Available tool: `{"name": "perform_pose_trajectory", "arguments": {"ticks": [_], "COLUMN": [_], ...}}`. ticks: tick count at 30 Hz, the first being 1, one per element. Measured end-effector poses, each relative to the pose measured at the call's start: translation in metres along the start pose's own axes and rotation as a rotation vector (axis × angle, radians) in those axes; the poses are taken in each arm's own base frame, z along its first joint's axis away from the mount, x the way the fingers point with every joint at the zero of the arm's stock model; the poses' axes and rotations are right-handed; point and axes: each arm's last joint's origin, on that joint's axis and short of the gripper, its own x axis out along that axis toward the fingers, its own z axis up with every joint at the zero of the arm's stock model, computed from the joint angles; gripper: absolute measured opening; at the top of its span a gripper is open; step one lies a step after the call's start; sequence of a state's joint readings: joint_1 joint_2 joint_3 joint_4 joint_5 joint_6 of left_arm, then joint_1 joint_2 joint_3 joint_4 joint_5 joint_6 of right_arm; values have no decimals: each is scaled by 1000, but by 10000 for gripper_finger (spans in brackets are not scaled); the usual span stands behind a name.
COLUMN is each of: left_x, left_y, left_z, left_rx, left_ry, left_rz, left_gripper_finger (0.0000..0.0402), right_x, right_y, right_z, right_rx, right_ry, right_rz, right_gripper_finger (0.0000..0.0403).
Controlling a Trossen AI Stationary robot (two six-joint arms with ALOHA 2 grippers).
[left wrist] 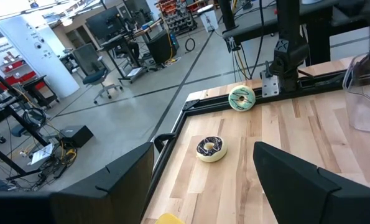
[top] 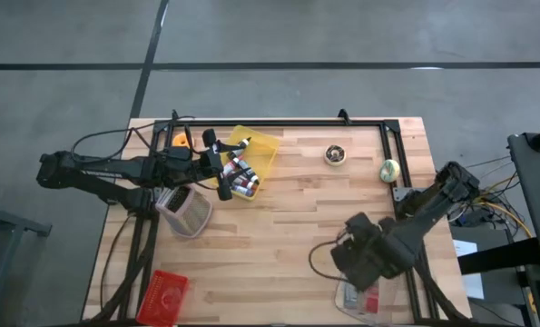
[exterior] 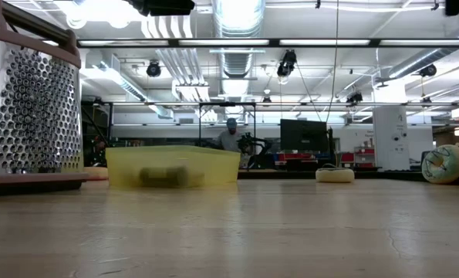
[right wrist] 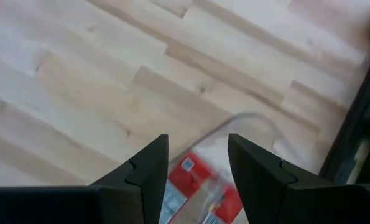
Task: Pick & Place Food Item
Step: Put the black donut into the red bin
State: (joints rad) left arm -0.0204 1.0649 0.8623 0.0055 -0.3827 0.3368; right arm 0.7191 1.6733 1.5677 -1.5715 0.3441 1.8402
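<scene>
My right gripper (right wrist: 197,146) hangs open at the table's near right (top: 353,262), pointing steeply down over a clear container (top: 360,300). A red-and-white food packet (right wrist: 200,186) lies in that container, below the gap between the fingers. My left gripper (left wrist: 203,152) stands open and level over the yellow bin (top: 256,154) at the far left (top: 220,165). The bin holds small white tubes (top: 244,182). A chocolate donut (top: 335,155) and a green one (top: 390,169) rest on the table at the far right.
A metal grater (top: 186,211) stands near the left gripper, and a red basket (top: 165,295) sits at the near left edge. A small orange thing (top: 180,140) lies at the far left. A black frame (top: 392,150) borders the far and right sides. Bare wood fills the middle.
</scene>
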Motion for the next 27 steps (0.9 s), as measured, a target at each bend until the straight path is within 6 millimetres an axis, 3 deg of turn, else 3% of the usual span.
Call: {"name": "perform_pose_trajectory", "arguments": {"ticks": [10,27], "left_x": [0,0], "left_y": [0,0], "left_z": [0,0], "left_rx": [0,0], "left_ry": [0,0], "left_rz": [1,0], "left_gripper_finger": [280,280], "right_x": [17,45], "right_y": [5,11], "right_z": [53,115], "right_rx": [-26,-353], "right_ry": [11,-33], "right_rz": [-58,-27], "right_gripper_finger": [160,160]}}
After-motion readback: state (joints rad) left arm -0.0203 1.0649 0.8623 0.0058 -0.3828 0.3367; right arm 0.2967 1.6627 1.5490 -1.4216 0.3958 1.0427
